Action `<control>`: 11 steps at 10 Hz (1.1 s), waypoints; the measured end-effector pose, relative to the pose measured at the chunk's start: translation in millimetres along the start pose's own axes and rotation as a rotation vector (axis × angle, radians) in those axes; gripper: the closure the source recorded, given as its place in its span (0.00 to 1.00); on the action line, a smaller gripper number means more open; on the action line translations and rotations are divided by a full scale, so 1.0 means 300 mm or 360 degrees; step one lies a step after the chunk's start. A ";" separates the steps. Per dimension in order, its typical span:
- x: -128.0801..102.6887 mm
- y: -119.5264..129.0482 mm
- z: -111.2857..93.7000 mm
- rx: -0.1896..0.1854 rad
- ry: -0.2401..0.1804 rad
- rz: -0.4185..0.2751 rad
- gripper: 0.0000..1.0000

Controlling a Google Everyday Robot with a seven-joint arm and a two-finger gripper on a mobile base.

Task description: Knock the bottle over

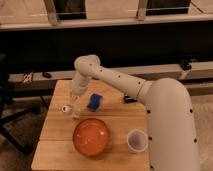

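Table carries one orange bowl, one white cup, one blue object, one bottle at left, seemingly tipped, axis unclear. Gripper just beside the bottle, shut; contact not discernible.

Warm, yellowish indoor light falls from above onto the bench, and its wood glows pale. The white arm catches the most light, almost washed out along its top. The floor at left sits in deep shadow. Everything looks soft and blurred, edges smeared. The pincer, low over the bench's left side, melts into the bottle beside it.
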 end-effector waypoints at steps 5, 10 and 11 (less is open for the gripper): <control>-0.052 0.046 0.011 -0.0049 -0.0021 -0.0068 0.99; -0.062 0.115 -0.012 -0.0069 -0.0027 -0.0078 0.99; -0.056 0.141 -0.026 -0.0070 -0.0025 -0.0073 0.99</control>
